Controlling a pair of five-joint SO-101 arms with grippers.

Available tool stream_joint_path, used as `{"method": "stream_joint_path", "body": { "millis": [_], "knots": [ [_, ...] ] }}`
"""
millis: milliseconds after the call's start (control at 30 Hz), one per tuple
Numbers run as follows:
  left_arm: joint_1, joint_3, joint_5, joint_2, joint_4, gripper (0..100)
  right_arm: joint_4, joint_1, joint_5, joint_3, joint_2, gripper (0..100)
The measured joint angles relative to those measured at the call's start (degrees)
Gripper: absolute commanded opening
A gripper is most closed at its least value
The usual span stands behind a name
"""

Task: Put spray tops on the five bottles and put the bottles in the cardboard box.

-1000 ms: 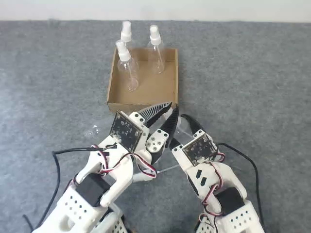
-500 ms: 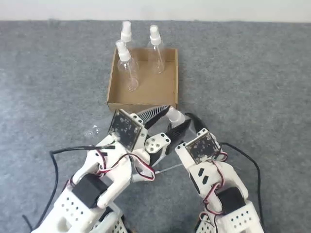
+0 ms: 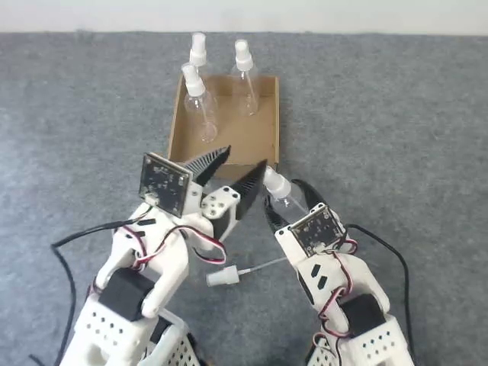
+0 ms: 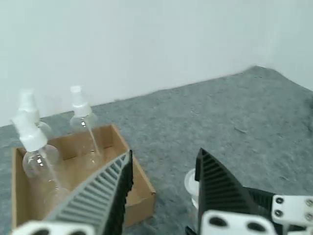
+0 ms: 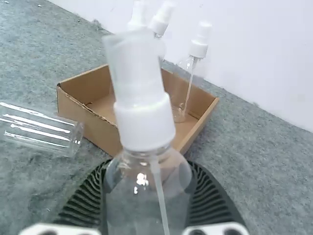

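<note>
Okay, my right gripper [image 3: 286,204] has a bottle [image 3: 280,191] clamped, while the left gripper [image 3: 242,162] hangs half open.

The print on the wrist circuit board [image 3: 166,183] is too small for me to read. In the right wrist view the fingers [image 5: 210,200] squeeze the clear bottle's round body from both sides, with its white spray top [image 5: 142,98] upright above them. The left fingers stand well apart and touch nothing. They hang over the near wall of the cardboard box [image 3: 244,141], just beside the clamped bottle. Two more bottles [image 3: 203,114] stand in the box, and a third bottle [image 3: 198,52] is at its far wall. A loose spray top [image 3: 227,277] lies on the table [image 3: 396,114] between the arms, and an uncapped bottle [image 5: 39,129] lies near the box.
</note>
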Motion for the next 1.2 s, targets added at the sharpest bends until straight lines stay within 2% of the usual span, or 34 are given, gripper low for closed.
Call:
{"method": "stream_joint_path", "body": {
  "millis": [133,500,700,833,967,1067,1200],
  "knots": [
    [-2.9,0.0,0.0,0.0,-0.4,19,1.0,-0.1,0.0,0.0,0.0,0.7],
    [-20.7,0.1,0.0,0.0,-2.2,19,3.2,-0.1,0.0,0.0,0.0,0.7],
    [-32.3,4.2,0.0,0.0,-2.2,19,3.2,-0.1,0.0,0.0,0.0,0.7],
    [-37.1,7.6,0.0,0.1,-2.2,19,3.2,-0.1,0.0,0.0,0.0,0.8],
    [-39.1,12.1,0.0,0.1,-2.6,19,4.1,-0.1,-5.5,0.0,0.0,0.9],
    [-40.1,17.6,0.0,0.1,-8.3,19,4.1,-0.1,-9.8,0.0,0.0,0.8],
    [-43.3,22.0,0.0,0.1,-17.1,19,4.1,-0.1,-10.7,0.0,0.0,0.7]
  ]
}}
